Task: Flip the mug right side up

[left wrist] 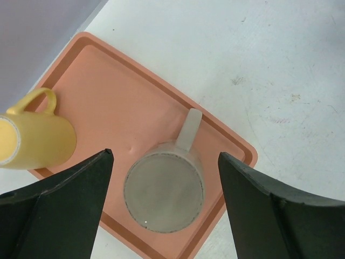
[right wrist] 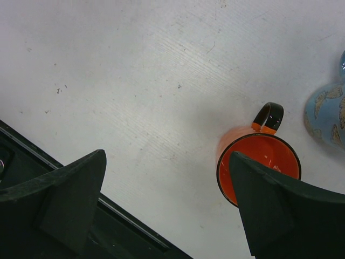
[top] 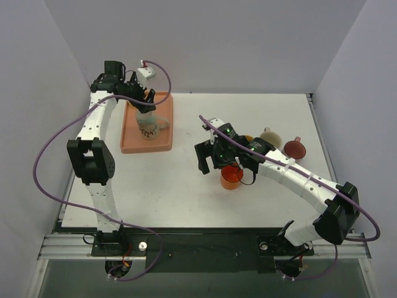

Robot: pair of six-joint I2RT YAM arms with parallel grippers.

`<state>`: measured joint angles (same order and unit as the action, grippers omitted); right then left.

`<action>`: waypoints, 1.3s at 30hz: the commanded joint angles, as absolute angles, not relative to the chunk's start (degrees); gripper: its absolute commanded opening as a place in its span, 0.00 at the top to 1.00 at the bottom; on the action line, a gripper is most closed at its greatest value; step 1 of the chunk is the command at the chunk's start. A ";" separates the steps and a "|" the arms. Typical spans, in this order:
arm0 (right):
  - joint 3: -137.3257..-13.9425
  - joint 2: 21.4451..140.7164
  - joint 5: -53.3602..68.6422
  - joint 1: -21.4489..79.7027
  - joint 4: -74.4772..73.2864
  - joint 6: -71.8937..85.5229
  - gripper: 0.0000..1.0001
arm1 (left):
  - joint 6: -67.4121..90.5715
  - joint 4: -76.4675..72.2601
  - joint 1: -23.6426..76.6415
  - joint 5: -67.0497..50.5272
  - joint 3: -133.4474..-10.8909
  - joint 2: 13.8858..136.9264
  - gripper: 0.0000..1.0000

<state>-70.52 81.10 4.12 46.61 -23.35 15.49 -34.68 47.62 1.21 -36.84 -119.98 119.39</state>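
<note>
A grey mug stands upside down on the salmon tray, flat base up, handle pointing to the middle of the table. In the top view the mug is on the tray at the back left. My left gripper is open and empty above it, one finger on each side, apart from it; it also shows in the top view. My right gripper is open and empty over the table by an orange mug, mid-table in the top view.
A yellow mug stands upside down at the tray's edge. An orange mug stands upright beside my right finger, also seen from the top. A beige mug and a dark red mug stand at the right.
</note>
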 commanded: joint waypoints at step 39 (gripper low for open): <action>-68.11 73.83 2.02 46.76 -24.08 17.67 0.09 | -62.68 62.15 16.88 -4.20 -138.08 138.09 1.00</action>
<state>-67.02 76.25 3.68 46.59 -23.44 17.78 -64.99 62.43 17.47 0.78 -135.50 142.91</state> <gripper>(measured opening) 0.909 0.301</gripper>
